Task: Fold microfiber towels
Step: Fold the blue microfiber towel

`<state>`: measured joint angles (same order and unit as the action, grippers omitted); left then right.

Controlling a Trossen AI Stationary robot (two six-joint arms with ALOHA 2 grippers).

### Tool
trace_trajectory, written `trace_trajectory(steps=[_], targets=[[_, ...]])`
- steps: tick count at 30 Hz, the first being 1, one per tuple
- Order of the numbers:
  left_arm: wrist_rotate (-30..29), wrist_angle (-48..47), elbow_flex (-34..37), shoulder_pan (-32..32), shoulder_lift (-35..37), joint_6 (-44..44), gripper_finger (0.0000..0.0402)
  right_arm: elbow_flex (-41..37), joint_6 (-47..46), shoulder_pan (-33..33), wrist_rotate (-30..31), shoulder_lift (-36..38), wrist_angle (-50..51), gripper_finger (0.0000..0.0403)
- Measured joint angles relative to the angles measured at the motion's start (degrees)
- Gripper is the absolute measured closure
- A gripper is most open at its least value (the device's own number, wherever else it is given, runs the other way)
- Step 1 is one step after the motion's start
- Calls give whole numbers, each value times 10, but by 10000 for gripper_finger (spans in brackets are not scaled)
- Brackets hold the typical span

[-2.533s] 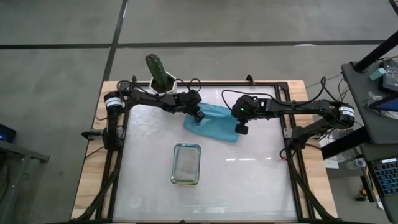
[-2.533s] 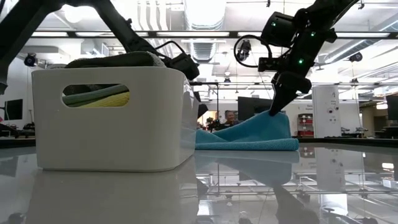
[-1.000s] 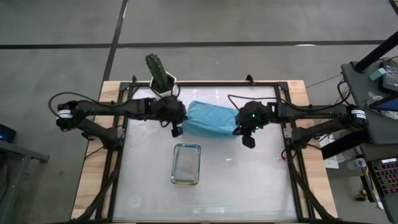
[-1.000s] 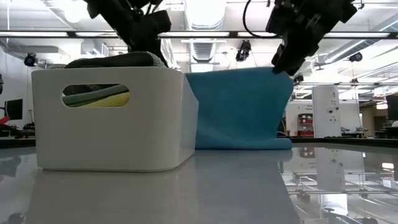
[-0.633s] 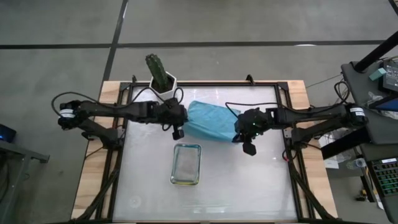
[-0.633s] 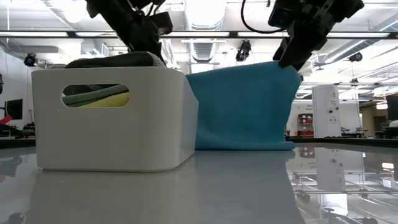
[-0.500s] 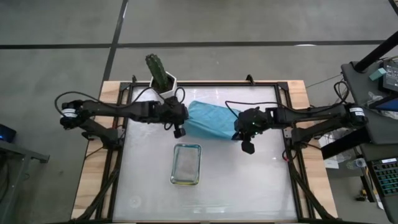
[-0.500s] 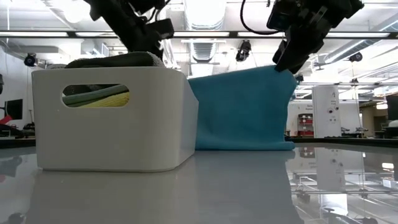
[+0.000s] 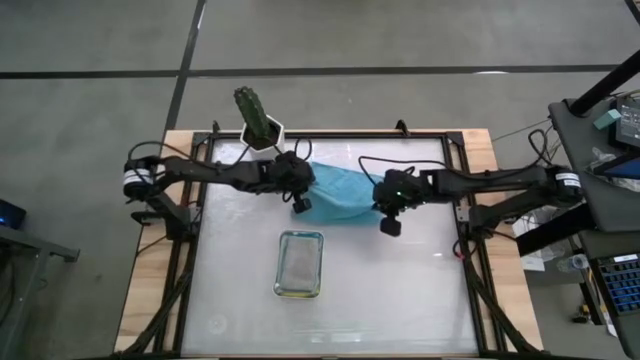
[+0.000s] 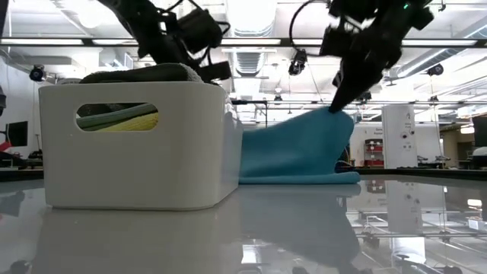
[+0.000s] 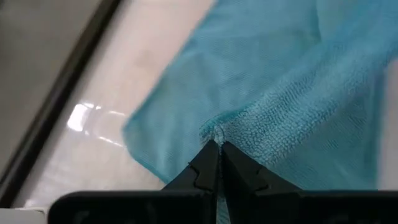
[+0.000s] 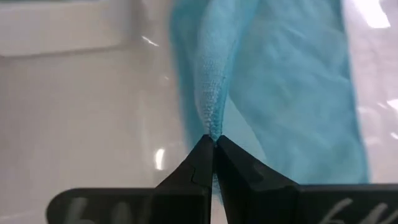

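A teal-blue microfiber towel [image 9: 340,193] lies partly on the table's far middle, its upper edge held up between both grippers. My left gripper [image 9: 300,207] is shut on its left end and my right gripper [image 9: 388,224] on its right end. In the low view the towel [image 10: 297,156] slopes down from my right gripper [image 10: 335,106] toward the white tray [image 10: 137,167], which hides the left gripper's fingertips. Grey, pale green and yellow towels [image 10: 122,118] lie in the tray. My left gripper pinches a bunched bit of the towel's edge [image 11: 215,132] between its two fingertips, coming slanting down from the table's left. The cloth spreads away from the fingers onto the table. My right gripper pinches a narrow gathered fold of the towel's edge [image 12: 211,124] at its fingertips, slanting down from the right. That end [image 10: 331,114] is lifted; the rest hangs slack, its bottom on the table.
The white tray [image 9: 277,265] stands near the table's middle, just in front of the towel. A potted cactus [image 9: 258,118] sits at the far edge behind the left arm. The dark table frame [image 9: 458,215] runs along both sides. Bare table lies toward the near edge.
My left gripper has gone down and toward the table's right with its end of the towel. The towel, which hung as an upright sheet between both grippers, has slumped: its top edge has dropped, most at the left, and more cloth rests on the table.
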<state>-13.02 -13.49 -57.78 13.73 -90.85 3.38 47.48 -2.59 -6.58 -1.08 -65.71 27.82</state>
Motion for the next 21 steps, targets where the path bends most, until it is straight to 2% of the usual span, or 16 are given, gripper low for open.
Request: trace_trajectory(steps=[4,10,18,21], targets=[[-29,28,0,24,-12,1,401,0,19,-35,33,-28,2,394],[-33,52,0,57,-39,1,401,0,46,-100,78,-61,0,394],[-34,105,-1,68,-80,9,401,0,86,-160,82,-109,-22,394],[-52,107,-3,72,-88,15,401,0,102,-171,83,-133,-43,394]])
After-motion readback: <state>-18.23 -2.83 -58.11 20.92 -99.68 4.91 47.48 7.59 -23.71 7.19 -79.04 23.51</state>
